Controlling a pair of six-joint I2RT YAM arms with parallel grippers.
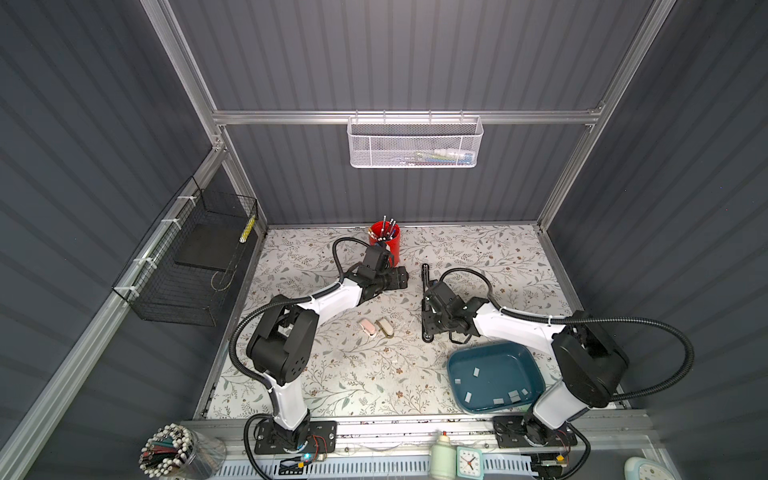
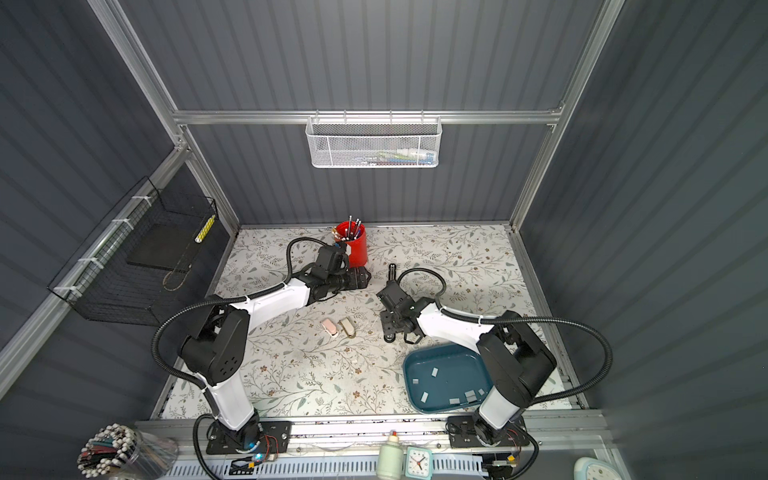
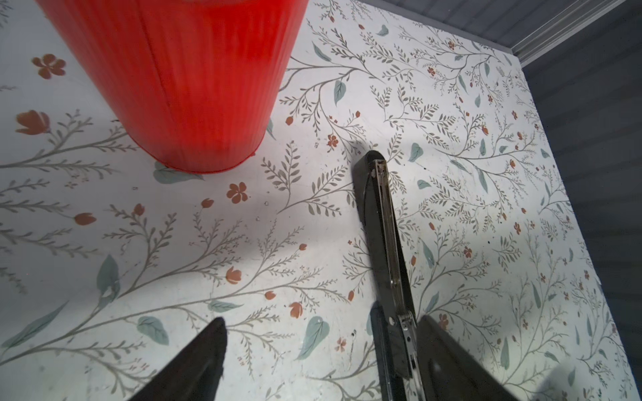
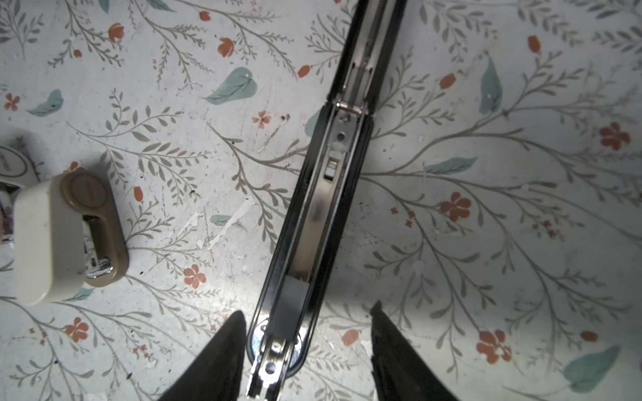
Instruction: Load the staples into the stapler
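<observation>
A: Floral table (image 1: 478, 257): open room far right?
B: Yes; the stapler (image 4: 319, 215) lies opened flat mid-table, and the right gripper (image 4: 307, 310) straddles its near end, jaws apart. Beside the red cup (image 3: 180, 86) the left gripper (image 3: 322, 320) gapes. In the near-right tray (image 1: 482, 349) sit the staples (image 1: 476, 371); one strip (image 4: 288, 309) seems seated in the stapler.

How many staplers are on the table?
3: a black stapler opened flat mid-table, plus a pink stapler and a beige stapler side by side, apart from it. Arms might hide more.

Grey staples (image 4: 289, 307) lie in the open stapler (image 4: 323, 194), fingers (image 4: 217, 361) apart
</observation>
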